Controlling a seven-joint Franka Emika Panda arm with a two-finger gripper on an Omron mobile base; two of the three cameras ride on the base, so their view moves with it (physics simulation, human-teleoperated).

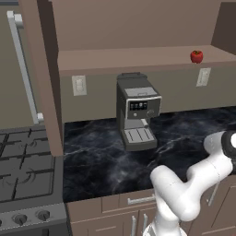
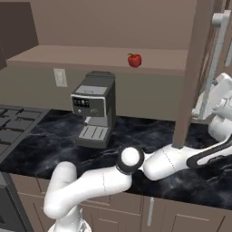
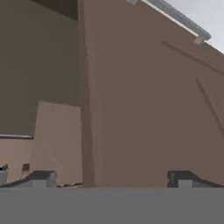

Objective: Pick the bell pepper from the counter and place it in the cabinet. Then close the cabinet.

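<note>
The red bell pepper [image 1: 197, 56] [image 2: 134, 60] rests inside the cabinet on its bottom board [image 1: 138, 57] [image 2: 90, 56], toward the right end. Both cabinet doors stand open: the left door [image 1: 41, 69] and the right door [image 2: 195, 68] with its silver bar handle [image 2: 217, 45]. My gripper [image 2: 202, 108] [image 3: 113, 179] is open and holds nothing. It sits just behind the right door's lower edge, facing the panelled door face [image 3: 144, 96] from close up. The black marbled counter [image 1: 101, 156] [image 2: 54, 145] lies below.
A grey coffee machine [image 1: 136, 110] [image 2: 95, 108] stands on the counter under the cabinet. A stove [image 1: 23, 170] [image 2: 18, 118] sits to the left. Wall outlets [image 1: 79, 85] [image 2: 59, 77] are on the backsplash. Brown drawers [image 1: 133, 203] run below the counter.
</note>
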